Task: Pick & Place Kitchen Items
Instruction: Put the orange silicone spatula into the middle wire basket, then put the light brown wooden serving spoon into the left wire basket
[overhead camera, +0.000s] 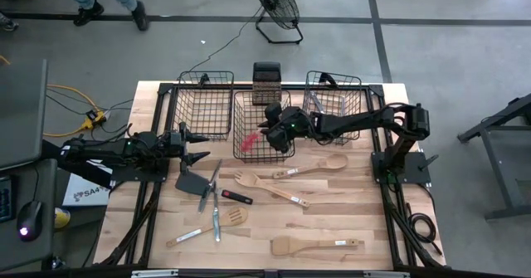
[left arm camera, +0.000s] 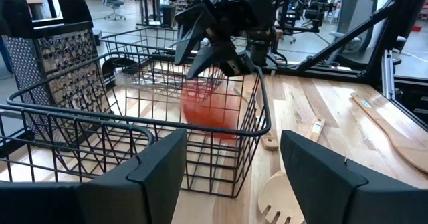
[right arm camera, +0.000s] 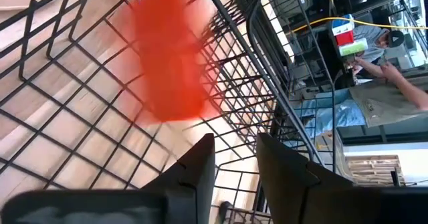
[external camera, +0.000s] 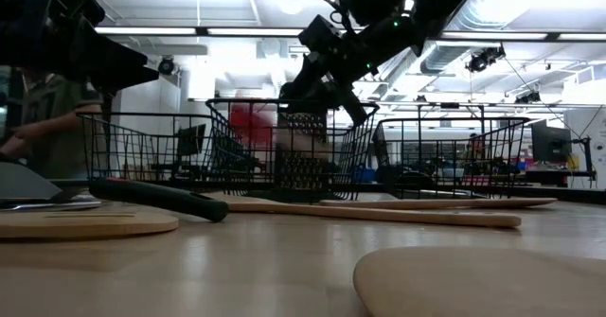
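At six o'clock on the table point(overhead camera: 365, 261), nearest the front edge, a wooden spatula point(overhead camera: 315, 245) is seen lying unsorted. Farther in, a wooden slotted spatula point(overhead camera: 207, 226), silver cutlery point(overhead camera: 217, 221), a black spatula point(overhead camera: 192, 183) with a black-and-red handle point(overhead camera: 236, 197), a wooden fork point(overhead camera: 270, 188) and a wooden spoon point(overhead camera: 311, 167) are noted loose on the boards. Most of the task is judged outstanding.

At twelve o'clock, a red spatula point(left arm camera: 207, 110) is observed blurred inside the middle basket point(overhead camera: 249, 149), apparently dropping free; this one item is judged all but placed. A box grater point(left arm camera: 60, 67) is noted beyond.

The right gripper point(overhead camera: 274, 130) is found above that basket, jaws slightly parted and empty. The left gripper point(overhead camera: 195, 145) is found at nine o'clock, jaws partly spread, nothing held or touched.
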Tool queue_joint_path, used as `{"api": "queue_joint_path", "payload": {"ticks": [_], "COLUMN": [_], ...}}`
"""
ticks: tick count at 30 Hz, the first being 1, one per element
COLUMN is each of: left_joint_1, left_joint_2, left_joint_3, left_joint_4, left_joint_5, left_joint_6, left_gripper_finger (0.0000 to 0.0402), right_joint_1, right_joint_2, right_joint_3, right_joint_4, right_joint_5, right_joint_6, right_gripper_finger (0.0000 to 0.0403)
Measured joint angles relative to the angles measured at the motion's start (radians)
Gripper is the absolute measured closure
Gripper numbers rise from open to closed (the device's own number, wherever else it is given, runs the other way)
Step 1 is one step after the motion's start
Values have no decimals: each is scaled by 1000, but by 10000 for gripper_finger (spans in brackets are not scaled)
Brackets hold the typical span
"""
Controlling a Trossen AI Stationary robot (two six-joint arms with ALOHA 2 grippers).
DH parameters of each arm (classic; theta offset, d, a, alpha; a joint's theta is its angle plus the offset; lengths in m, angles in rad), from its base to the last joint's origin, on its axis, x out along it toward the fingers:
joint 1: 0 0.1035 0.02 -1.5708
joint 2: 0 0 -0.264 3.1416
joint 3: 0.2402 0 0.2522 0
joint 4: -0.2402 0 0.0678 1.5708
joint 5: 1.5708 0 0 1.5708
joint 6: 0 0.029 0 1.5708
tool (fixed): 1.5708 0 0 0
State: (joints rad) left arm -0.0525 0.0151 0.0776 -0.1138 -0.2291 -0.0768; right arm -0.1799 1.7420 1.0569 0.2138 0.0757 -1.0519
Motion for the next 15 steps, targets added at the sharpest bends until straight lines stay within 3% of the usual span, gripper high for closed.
{"api": "queue_joint_path", "payload": {"ticks": [10,15], "left_joint_1": [0,0], "left_joint_2": [0,0], "left_joint_3": [0,0], "left_joint_4": [0,0], "left_joint_5": [0,0], "left_joint_6": [0,0], "left_gripper_finger": [165,165], "right_joint_1": [3,19], "right_joint_2": [-2,-13], "right_joint_3": [0,0], "right_joint_4": [11,40], "right_joint_5": [4,89], "right_joint_6": [2,54], "right_gripper_finger": [298,298]}}
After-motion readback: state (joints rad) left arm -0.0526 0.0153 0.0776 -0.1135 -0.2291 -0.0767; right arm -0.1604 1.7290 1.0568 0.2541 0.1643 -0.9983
